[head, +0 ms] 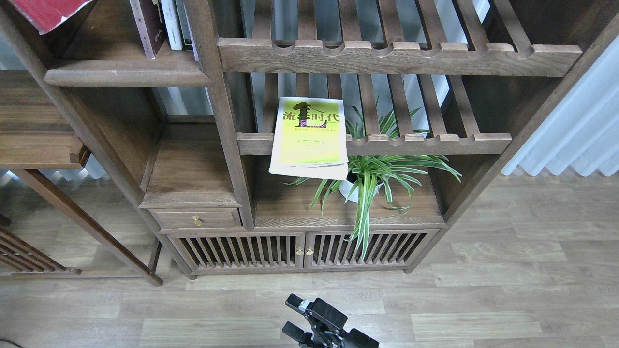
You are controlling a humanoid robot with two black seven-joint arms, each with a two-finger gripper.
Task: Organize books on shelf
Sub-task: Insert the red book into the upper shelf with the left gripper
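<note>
My black two-finger gripper [296, 316] sits low over the floor, fingers apart and empty; which arm it is I cannot tell. Well above it, the lime-yellow paperback with black characters [309, 137] lies on a slatted wooden rack [425, 142].

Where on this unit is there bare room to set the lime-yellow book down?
Solid dark-brown plank shelf: bare wood left of the upright maroon book. Small ledge above the drawer: bare. Crowded: lime-yellow book overhangs the slatted rack beside the spider plant.
</note>
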